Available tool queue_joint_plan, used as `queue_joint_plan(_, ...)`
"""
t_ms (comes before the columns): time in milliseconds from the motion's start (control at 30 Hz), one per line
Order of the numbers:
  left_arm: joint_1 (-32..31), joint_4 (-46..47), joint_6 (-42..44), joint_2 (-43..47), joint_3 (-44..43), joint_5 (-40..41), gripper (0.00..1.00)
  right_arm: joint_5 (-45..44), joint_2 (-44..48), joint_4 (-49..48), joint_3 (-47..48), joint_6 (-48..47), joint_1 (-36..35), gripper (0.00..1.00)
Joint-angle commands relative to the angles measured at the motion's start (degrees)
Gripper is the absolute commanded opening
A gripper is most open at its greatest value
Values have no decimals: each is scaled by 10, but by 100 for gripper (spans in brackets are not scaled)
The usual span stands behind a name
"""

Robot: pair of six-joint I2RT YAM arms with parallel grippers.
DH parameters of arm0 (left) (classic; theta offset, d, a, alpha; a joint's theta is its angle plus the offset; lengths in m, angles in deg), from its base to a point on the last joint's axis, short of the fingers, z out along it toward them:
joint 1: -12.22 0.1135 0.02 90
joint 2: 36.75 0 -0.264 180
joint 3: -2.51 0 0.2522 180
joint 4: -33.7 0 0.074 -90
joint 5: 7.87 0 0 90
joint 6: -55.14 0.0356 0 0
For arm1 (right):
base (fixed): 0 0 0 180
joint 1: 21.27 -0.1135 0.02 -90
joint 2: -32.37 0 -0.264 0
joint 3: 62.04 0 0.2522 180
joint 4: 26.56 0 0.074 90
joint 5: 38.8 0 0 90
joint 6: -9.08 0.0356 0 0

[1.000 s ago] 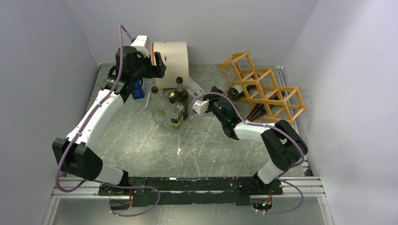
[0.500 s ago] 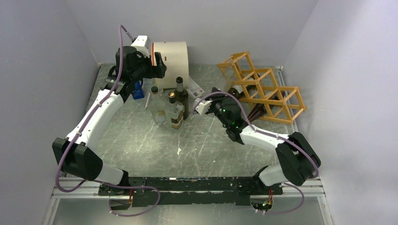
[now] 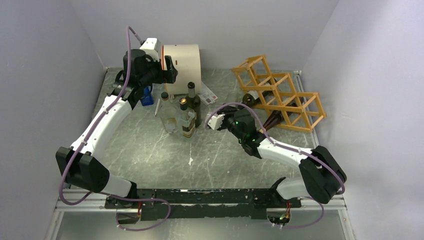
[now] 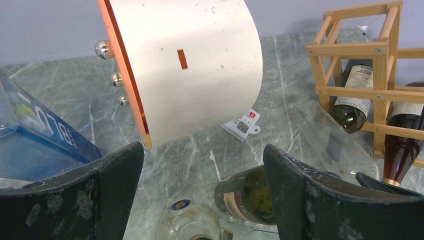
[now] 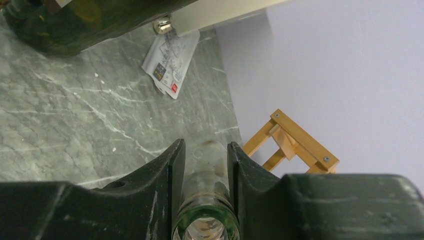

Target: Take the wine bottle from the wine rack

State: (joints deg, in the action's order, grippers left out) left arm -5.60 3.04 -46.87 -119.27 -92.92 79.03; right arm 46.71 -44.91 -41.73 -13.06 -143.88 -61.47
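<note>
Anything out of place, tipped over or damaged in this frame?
Nothing looks spilled or broken. One oddity: a clear glass bottle is held sideways in the air just outside the wine rack, its neck pinched in the right gripper. A small paper tag also lies loose by the white drum.

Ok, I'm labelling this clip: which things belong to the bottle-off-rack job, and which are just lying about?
Job: wine rack, clear bottle, right pincer gripping its neck.
Lying about: white drum, standing bottles, blue box, paper tag.
</note>
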Motion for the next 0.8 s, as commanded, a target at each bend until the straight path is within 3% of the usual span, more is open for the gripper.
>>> queue_joint_plan(0,3,15,-5,1,-7,-14,92,-8,39,-29,17,27,-1,0)
queue_joint_plan(767,3,13,-6,-4,-9,-17,92,55,84,218,161,348,-1,0)
